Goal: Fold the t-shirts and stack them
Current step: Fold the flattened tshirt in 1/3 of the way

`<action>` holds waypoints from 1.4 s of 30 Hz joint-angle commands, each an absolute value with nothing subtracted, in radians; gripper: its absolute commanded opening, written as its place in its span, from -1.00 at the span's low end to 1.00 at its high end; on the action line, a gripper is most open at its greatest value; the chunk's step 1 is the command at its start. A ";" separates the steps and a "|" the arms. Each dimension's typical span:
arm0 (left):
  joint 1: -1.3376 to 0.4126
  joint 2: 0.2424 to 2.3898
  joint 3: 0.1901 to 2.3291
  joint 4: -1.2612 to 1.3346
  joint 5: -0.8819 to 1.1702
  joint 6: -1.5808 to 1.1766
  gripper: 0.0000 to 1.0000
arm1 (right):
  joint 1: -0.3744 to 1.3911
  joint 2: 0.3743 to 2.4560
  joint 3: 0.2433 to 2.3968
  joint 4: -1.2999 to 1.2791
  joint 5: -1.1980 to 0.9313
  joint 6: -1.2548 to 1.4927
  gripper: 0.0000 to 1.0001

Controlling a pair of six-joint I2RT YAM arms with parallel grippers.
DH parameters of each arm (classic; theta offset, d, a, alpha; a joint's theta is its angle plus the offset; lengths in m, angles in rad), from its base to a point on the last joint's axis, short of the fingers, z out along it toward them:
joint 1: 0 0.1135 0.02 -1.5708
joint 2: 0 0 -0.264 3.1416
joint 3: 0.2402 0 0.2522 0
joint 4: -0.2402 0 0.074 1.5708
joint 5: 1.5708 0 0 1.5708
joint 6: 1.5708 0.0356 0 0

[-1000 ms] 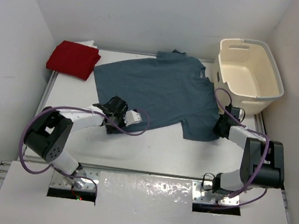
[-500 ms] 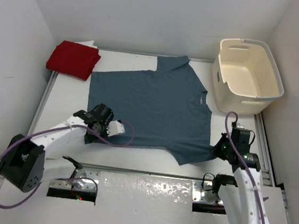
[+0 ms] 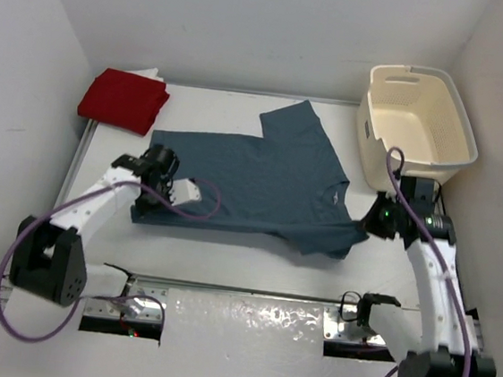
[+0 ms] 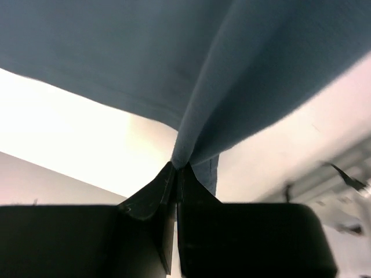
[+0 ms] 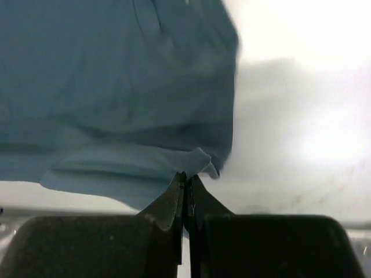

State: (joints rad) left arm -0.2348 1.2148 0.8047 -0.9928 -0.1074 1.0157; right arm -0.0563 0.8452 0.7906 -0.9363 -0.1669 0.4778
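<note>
The slate blue-grey t-shirt (image 3: 252, 180) lies spread across the middle of the table, with one sleeve pointing to the far side. My left gripper (image 3: 152, 165) is shut on its left edge, and the cloth (image 4: 232, 69) rises bunched out of the closed tips (image 4: 177, 167). My right gripper (image 3: 372, 222) is shut on the right sleeve's edge, pinching a small fold of fabric (image 5: 191, 162) at the tips (image 5: 186, 176). The bright red t-shirt (image 3: 123, 98) sits folded at the far left. A sliver of the white t-shirt (image 3: 151, 73) shows behind it.
The cream laundry basket (image 3: 456, 129) stands at the far right, close behind my right wrist. White walls enclose the table on three sides. Purple cables loop from both arms, the left one over the shirt's near-left part (image 3: 203, 203).
Both grippers first dragged the blue-grey shirt toward the near edge, then lifted its two sides. The far sleeve has shifted and the shirt sits more squarely.
</note>
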 commanded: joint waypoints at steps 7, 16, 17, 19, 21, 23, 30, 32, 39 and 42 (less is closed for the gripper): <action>-0.203 1.535 1.061 -0.887 -0.083 1.068 -1.00 | 0.106 1.302 1.009 -0.503 -0.063 0.377 -1.00; -0.092 1.738 1.229 -0.819 -0.113 1.009 -1.00 | 0.112 1.598 1.199 -0.460 -0.006 0.316 -1.00; -0.087 1.749 1.233 -0.805 -0.117 0.996 -1.00 | 0.113 1.629 1.219 -0.463 -0.008 0.311 -1.00; -0.086 1.775 1.242 -0.796 -0.118 0.982 -1.00 | 0.114 1.657 1.233 -0.474 -0.008 0.296 -1.00; -0.086 1.807 1.247 -0.796 -0.118 0.960 -0.97 | 0.114 1.701 1.259 -0.482 -0.017 0.291 -1.00; -0.084 1.839 1.249 -0.795 -0.121 0.934 -0.79 | 0.114 1.733 1.284 -0.483 -0.031 0.288 -1.00; 0.039 1.928 1.475 -0.733 -0.147 0.666 -0.16 | 0.121 1.844 1.414 -0.523 -0.044 0.267 -1.00; 0.122 1.864 1.544 -0.713 -0.022 0.599 -0.14 | 0.135 1.861 1.436 -0.540 -0.043 0.261 -1.00; 0.051 1.658 1.289 -0.876 0.198 1.086 -0.50 | 0.150 1.836 1.404 -0.505 -0.040 0.276 -1.00; 0.046 1.736 1.243 -0.973 0.122 1.155 -0.14 | 0.149 1.830 1.399 -0.499 -0.041 0.278 -1.00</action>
